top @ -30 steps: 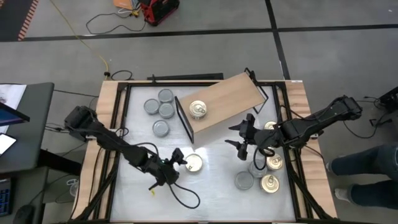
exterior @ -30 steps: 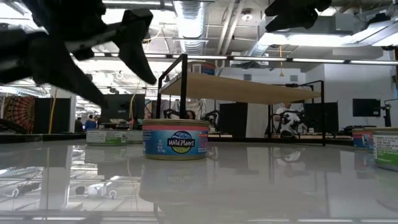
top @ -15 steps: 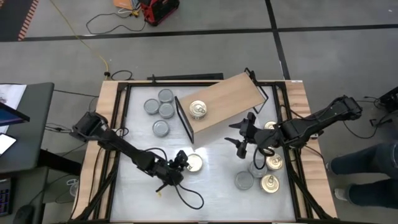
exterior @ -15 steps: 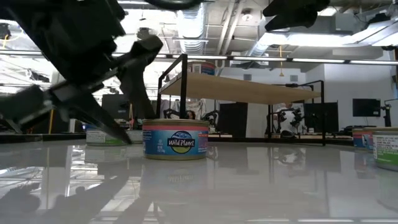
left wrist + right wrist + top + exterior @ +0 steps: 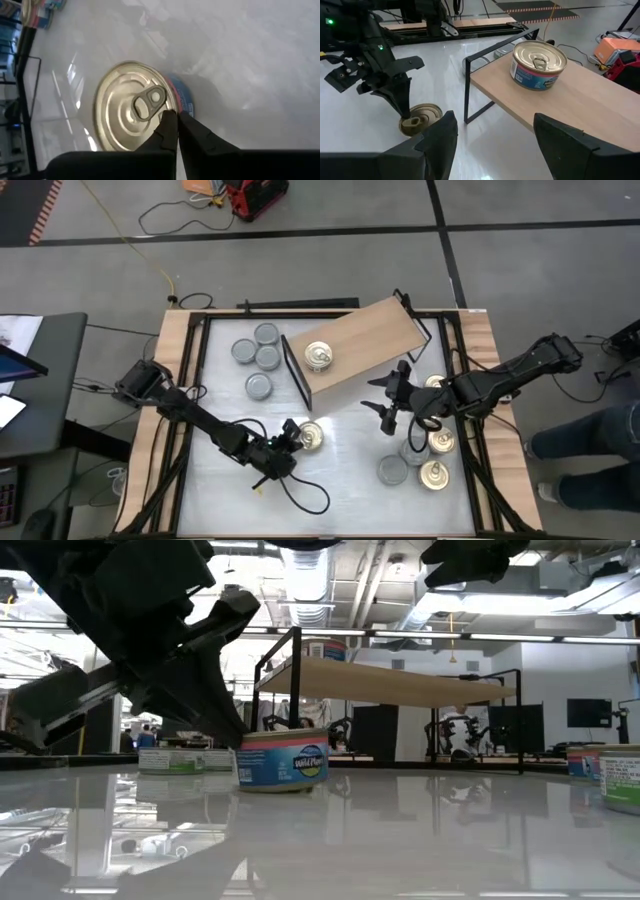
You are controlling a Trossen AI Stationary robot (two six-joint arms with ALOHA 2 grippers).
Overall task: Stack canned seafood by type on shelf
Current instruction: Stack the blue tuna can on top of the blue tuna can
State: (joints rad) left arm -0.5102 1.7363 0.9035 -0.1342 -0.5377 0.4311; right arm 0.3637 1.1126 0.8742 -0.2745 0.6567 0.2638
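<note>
I have the left pincer (image 5: 291, 433) pressed together at the rim of a tin (image 5: 310, 436) just ahead of it on the surface (image 5: 340, 470), tipping the tin; right pincer (image 5: 386, 407) hangs spread beside the shelf (image 5: 365, 340).

Grey floor (image 5: 520, 290) divided by dark seam lines; yellow cable (image 5: 120, 235) trailing across it; red device (image 5: 255, 197) beyond the table; dark side desk (image 5: 40, 380) alongside; exposed ceiling ducting (image 5: 310, 565) with strip lighting (image 5: 520, 602); wall monitor (image 5: 588, 712).
</note>
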